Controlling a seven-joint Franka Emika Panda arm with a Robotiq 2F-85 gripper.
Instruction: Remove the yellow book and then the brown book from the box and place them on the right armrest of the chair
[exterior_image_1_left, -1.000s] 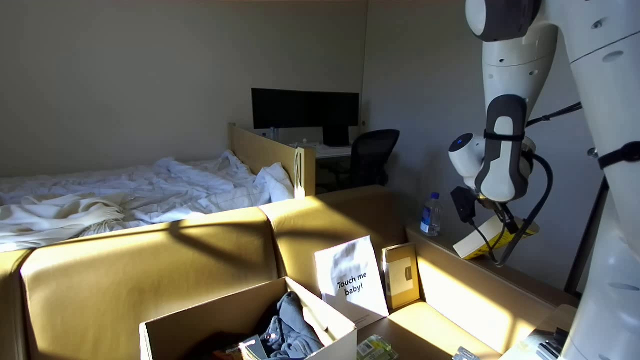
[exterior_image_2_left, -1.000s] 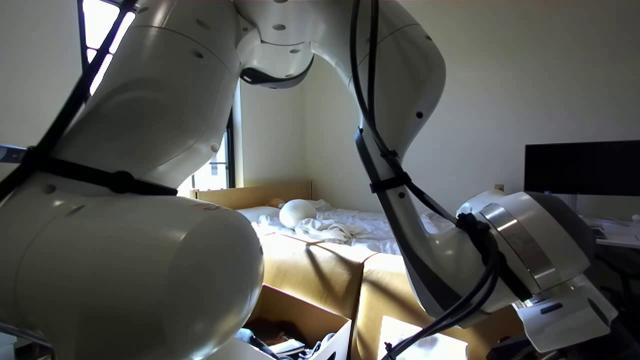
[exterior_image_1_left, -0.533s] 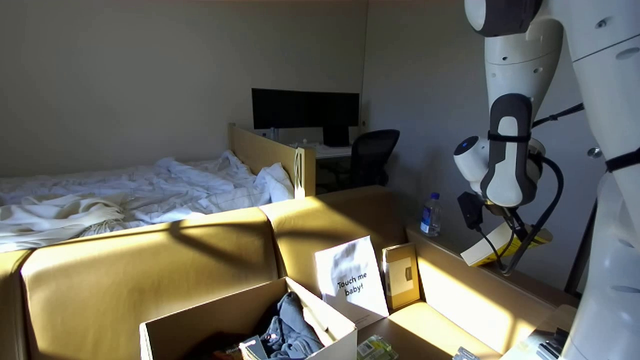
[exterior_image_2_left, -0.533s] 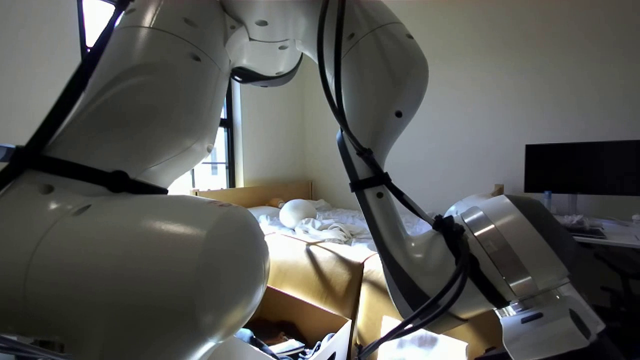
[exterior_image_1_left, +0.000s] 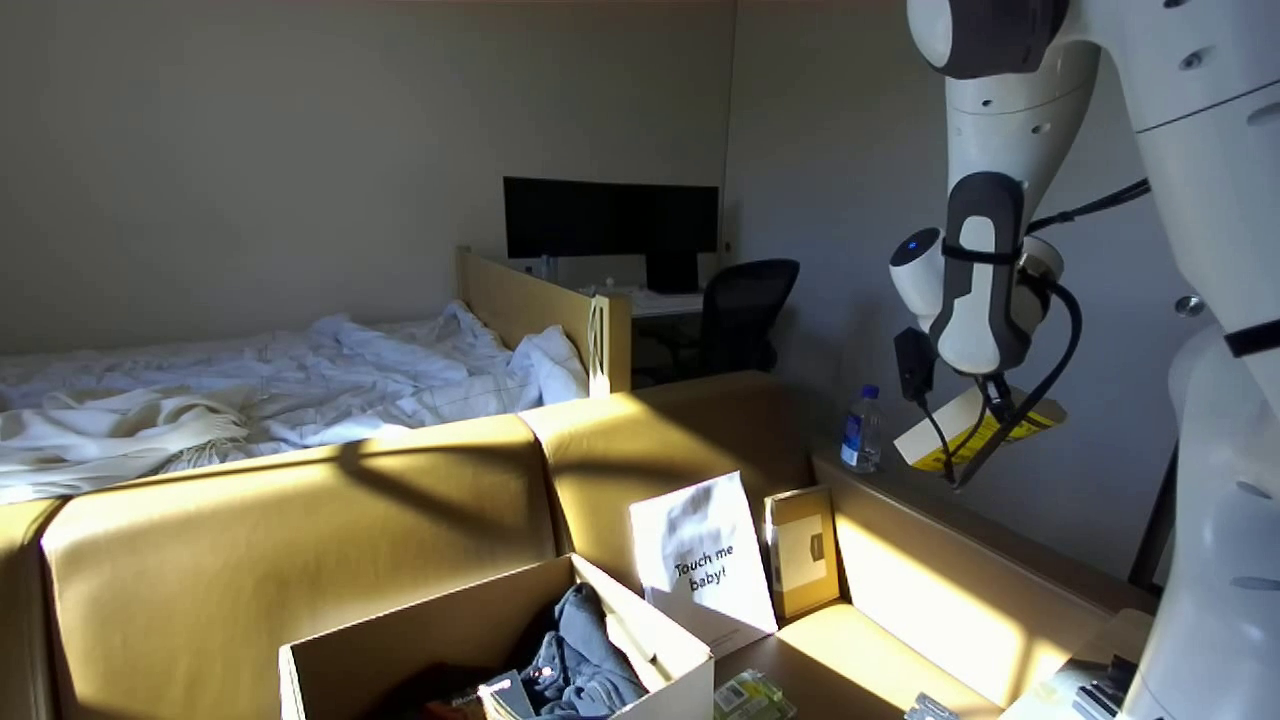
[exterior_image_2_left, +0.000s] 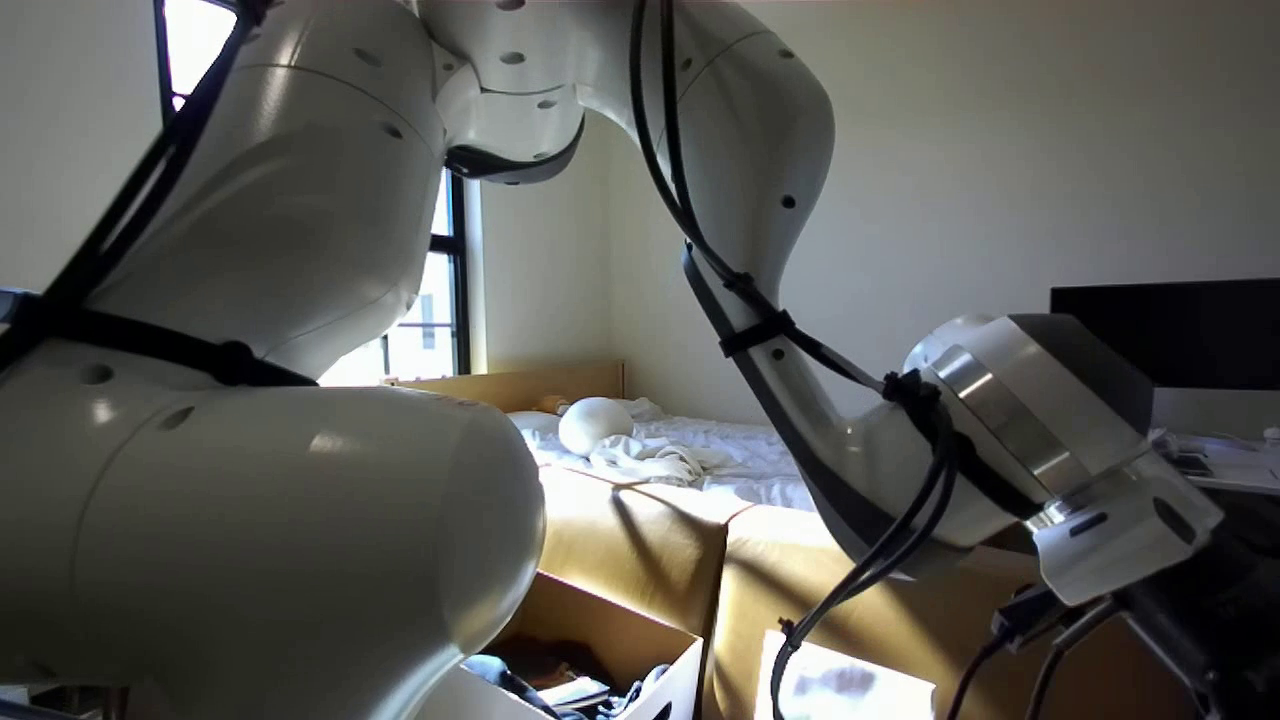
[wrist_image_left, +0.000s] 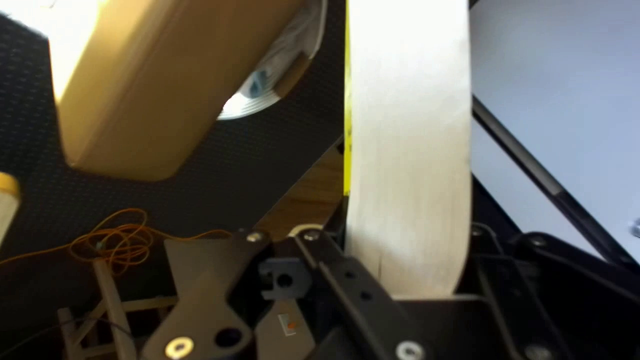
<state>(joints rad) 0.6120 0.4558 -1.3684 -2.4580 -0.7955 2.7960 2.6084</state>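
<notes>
One pincer (wrist_image_left: 409, 225) is gripping the yellow book (wrist_image_left: 410, 125), which is hanging tilted, apart from the right armrest (exterior_image_1_left: 955, 575).

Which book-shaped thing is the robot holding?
The yellow book, held in the end effector. The white "Touch me baby!" sign and the orange-brown item beside it stand on the chair seat instead.
</notes>
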